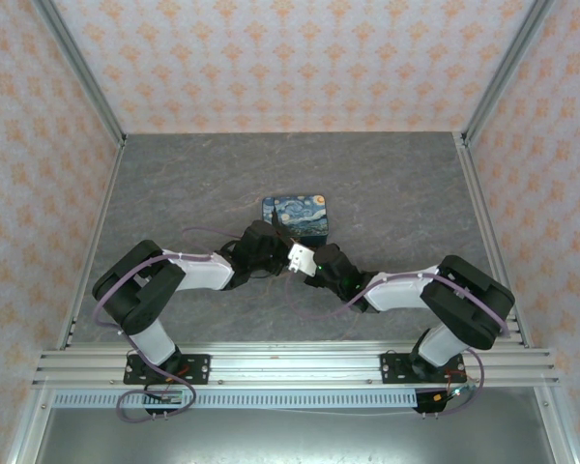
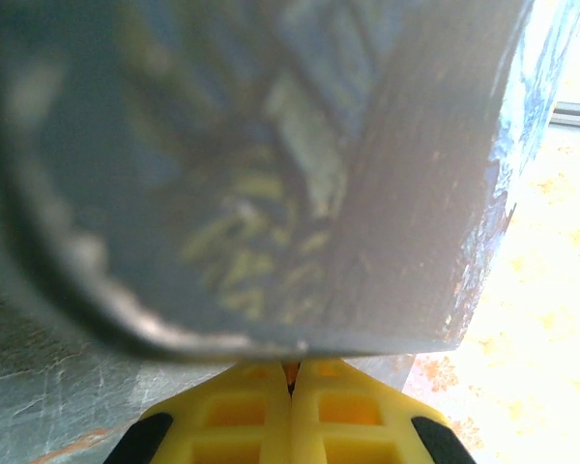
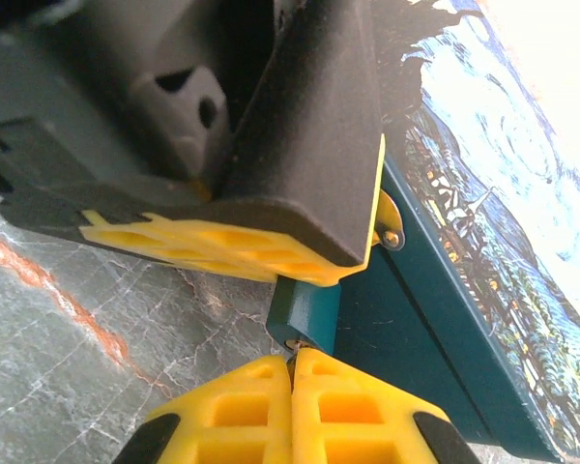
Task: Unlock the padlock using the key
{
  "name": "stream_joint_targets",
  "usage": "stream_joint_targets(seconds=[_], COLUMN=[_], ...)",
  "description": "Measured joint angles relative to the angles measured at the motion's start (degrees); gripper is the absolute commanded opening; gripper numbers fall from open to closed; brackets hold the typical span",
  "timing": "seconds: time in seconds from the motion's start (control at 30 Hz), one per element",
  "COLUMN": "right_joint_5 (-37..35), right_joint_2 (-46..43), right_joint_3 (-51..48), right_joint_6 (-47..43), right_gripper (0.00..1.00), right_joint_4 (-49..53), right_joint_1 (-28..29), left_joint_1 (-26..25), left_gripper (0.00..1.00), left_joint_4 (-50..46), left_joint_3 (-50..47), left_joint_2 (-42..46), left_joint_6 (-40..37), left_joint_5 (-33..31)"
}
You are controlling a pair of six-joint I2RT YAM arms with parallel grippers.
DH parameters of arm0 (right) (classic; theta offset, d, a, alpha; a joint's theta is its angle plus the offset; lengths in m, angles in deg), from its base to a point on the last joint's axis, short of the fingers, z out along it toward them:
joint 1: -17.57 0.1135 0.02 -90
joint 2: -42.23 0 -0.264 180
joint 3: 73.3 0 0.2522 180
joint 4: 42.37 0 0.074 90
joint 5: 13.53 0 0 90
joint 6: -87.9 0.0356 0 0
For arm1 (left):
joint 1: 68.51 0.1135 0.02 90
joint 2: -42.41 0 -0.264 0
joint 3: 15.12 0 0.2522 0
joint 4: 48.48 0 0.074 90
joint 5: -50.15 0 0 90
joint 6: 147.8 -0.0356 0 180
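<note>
The grey table carries everything, and both arms fold inward to meet at the near edge of the tin. That is where the fastening sits.

The tin lies flat with its painted lid up. In the left wrist view its wall looms blurred right above the fingertips. From the right wrist it runs off to the right of the jaws, teal side wall facing them.

The left gripper has its jaws together, with only a thin orange line at the seam, and I cannot tell whether anything is pinched. Seen from the right wrist it lies just above and left of the right jaws, its yellow fingers resting on top of the lock, probably to steady it or the tin.

The right gripper has its jaws pressed together, tips up against the underside of the padlock. A small brass hasp shows on the tin wall above and right of them.

The padlock is a little teal block touching the right fingertips from above, tucked under the left fingers and against the tin's side.

A brassy sliver at the very tips looks like the key, clamped there and apparently seated in the lock's base, ready for turning.
</note>
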Motion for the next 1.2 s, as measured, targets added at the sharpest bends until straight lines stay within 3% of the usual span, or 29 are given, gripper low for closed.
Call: stream_joint_targets(seconds=[0.67, 0.8, 1.03, 1.2], right_joint_5=[14.5, 15.3, 17.3, 21.0], right_joint_2=[0.4, 0.8, 0.8, 1.1], right_joint_3=[-2.4, -2.6, -2.9, -3.5], right_joint_6=[22.3, 23.9, 29.5, 37.9], right_gripper=[0.0, 0.0, 0.0, 0.0], right_joint_4=[-6.1, -6.9, -8.7, -9.5], right_joint_1=[-6.3, -6.4, -6.7, -7.9], left_joint_1=[0.0, 0.0, 0.5, 3.3], left_gripper=[0.01, 0.19, 0.38, 0.51], left_joint_4=[-0.4, -0.5, -4.1, -8.8], left_joint_3=[-0.1, -0.1, -0.3, -2.1], left_joint_2=[0.3, 0.3, 3.6, 10.6], left_joint_6=[0.0, -0.3, -2.4, -5.7], left_joint_5=[-1.0, -1.0, -0.1, 0.0])
